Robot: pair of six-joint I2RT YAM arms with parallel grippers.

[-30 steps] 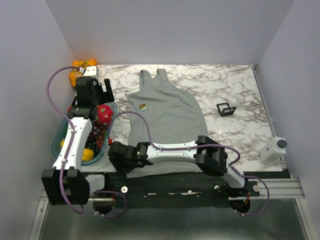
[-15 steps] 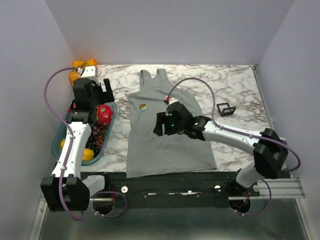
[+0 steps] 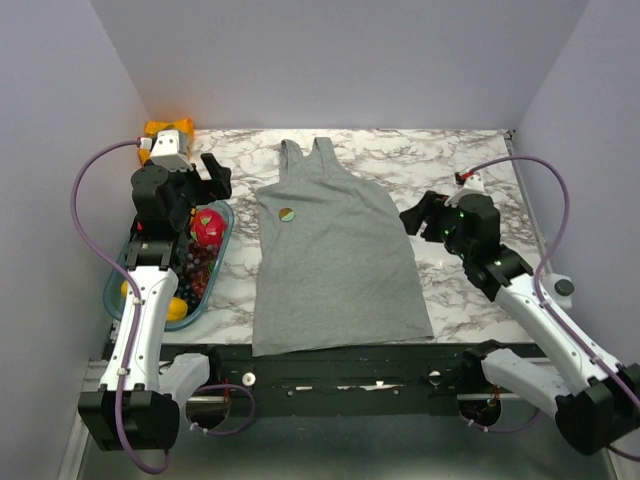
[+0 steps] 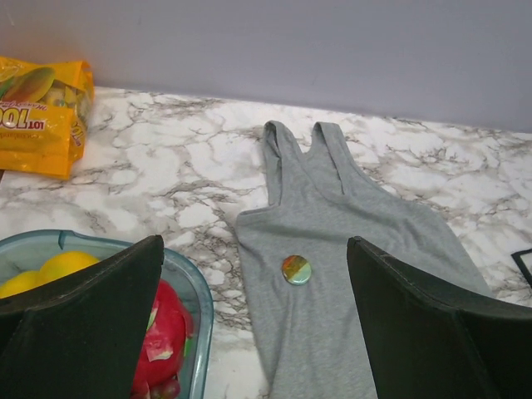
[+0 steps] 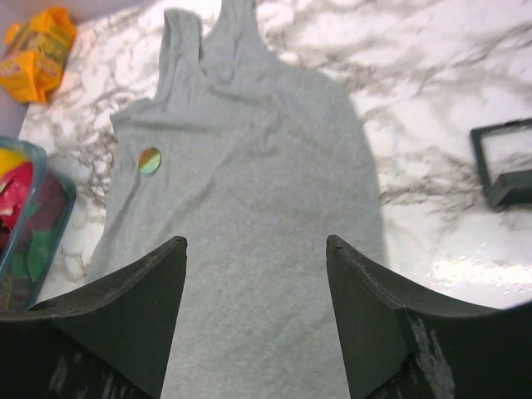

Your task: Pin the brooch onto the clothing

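**Top view.** The left claw (image 3: 216, 176) hangs wide open and empty over the far left of the marble table (image 3: 470, 160). It is above the back end of the teal fruit tray (image 3: 112, 285) and clear of the cloth. The right claw (image 3: 420, 215) is also spread with nothing between its fingers, just off the right edge of the grey tank top (image 3: 335, 270). The tank top lies flat between the two arms with its straps toward the back wall. The brooch (image 3: 286, 213) sits on its chest, on the side nearer the left arm. Both arms stand off to the sides, so the garment is unobstructed, which I judge fits a task at or near its finish. An orange snack packet (image 3: 160, 128) lies in the back left corner.

**Left wrist.** Two dark fingers (image 4: 83, 332) frame the picture far apart and grip nothing. Between them the brooch (image 4: 296, 269) shows as a small green-and-orange disc lying on the knit below the nearer strap, with no black card around it. Whether its pin passes through the fabric cannot be told. A red fruit and a yellow one lie in the tray at lower left.

**Right wrist.** The fingers (image 5: 108, 316) are parted and empty, looking along the tank top. The brooch (image 5: 150, 160) rests close to the armhole edge. A black square holder (image 5: 509, 166) lies on the marble to the right, apart from the cloth. It is probably the brooch's spent mount, set out of the way.
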